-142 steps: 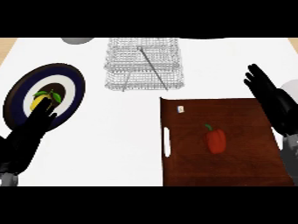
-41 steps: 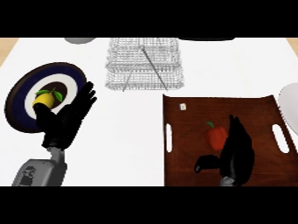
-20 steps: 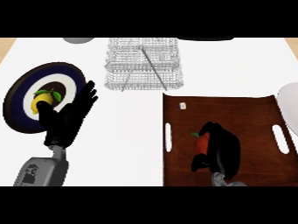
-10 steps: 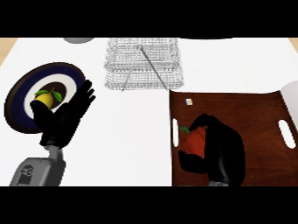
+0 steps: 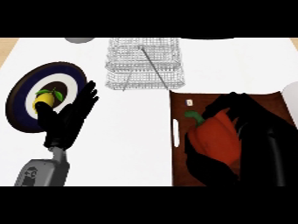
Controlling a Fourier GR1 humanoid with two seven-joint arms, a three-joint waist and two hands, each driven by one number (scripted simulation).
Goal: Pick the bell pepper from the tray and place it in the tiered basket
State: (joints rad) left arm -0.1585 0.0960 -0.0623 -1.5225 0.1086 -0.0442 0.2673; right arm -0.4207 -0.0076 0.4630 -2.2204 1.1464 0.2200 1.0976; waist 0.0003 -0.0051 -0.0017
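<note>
— What sort of place is this?

— A kitchen. A white counter (image 5: 138, 131) fills the scene, with pale wood showing at its far left and far right corners.

— What else says kitchen?

— A wire tiered basket (image 5: 144, 63) stands at the far middle, a dark-rimmed plate (image 5: 22, 94) with a yellow fruit (image 5: 43, 99) lies at the left, and a brown tray (image 5: 180, 166) at the right lies below a red bell pepper (image 5: 217, 136) held in the right hand.
</note>
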